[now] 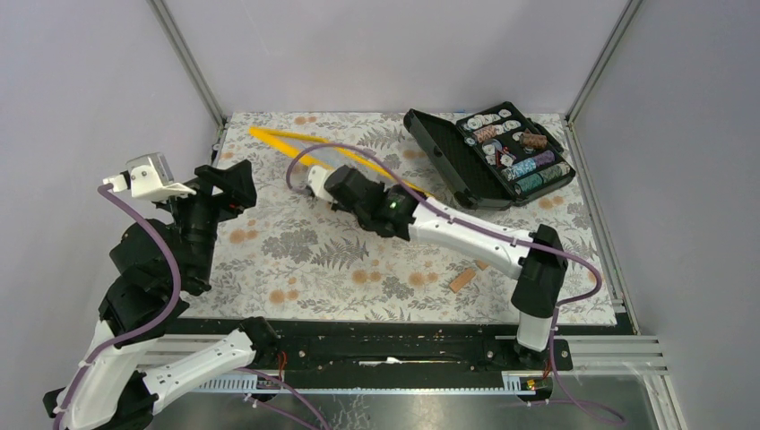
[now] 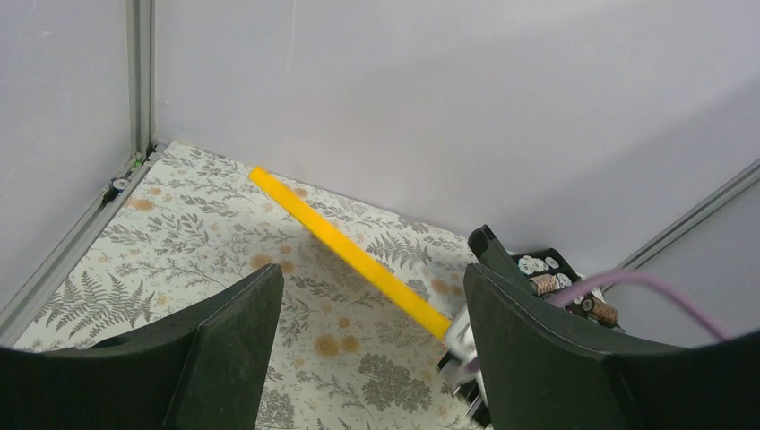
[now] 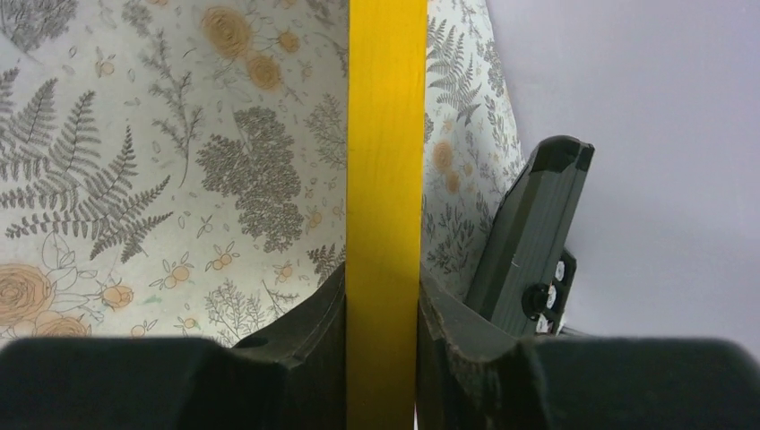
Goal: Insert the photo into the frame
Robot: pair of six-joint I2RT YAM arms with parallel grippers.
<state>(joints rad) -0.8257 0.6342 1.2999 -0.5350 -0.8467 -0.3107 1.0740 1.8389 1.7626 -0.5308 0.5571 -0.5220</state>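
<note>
The frame shows steeply tilted, as two orange-yellow sides meeting at a corner at the left and slanting across the back of the table. My right gripper is shut on its near end. In the right wrist view the yellow edge runs straight up between the two black fingers, which press it on both sides. The left wrist view has a yellow edge running diagonally towards the right arm. My left gripper stands open at the left, apart from the frame, with nothing between its fingers. The photo is out of view.
An open black case of chips lies at the back right, close to the frame's right end. A small brown piece lies on the floral table cover near the right arm's base. Grey walls and metal posts close in the table.
</note>
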